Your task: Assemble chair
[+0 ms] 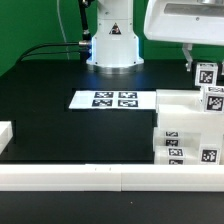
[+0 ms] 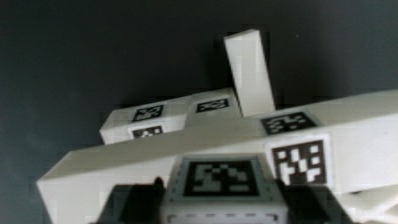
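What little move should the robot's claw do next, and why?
Probably ease gently down. The claw looks closed on a small white plastic piece with a black-and-white tag, hanging above the boxy white plastic chair frame at the exterior view's right. A tall thin white bar stands close by, so going slowly seems safest.

- One marker board (image 1: 103, 99), carrying four printed tags.
- One long white rail (image 1: 100, 178) along the worktop's (image 1: 60, 130) edge.
- Several tagged white chair parts (image 1: 185, 130); exact count unclear.
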`<action>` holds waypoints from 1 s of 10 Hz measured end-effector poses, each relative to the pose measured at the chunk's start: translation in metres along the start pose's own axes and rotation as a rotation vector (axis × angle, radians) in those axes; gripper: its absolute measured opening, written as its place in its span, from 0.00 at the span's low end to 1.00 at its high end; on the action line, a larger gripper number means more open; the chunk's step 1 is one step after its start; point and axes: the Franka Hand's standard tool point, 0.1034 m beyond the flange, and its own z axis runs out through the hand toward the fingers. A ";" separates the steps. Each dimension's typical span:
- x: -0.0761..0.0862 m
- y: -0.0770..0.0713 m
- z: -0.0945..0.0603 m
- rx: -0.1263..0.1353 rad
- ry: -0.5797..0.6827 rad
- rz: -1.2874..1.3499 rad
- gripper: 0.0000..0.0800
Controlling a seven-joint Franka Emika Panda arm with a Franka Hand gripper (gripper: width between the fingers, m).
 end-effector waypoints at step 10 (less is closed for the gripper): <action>0.007 0.005 0.008 -0.001 0.021 0.005 0.36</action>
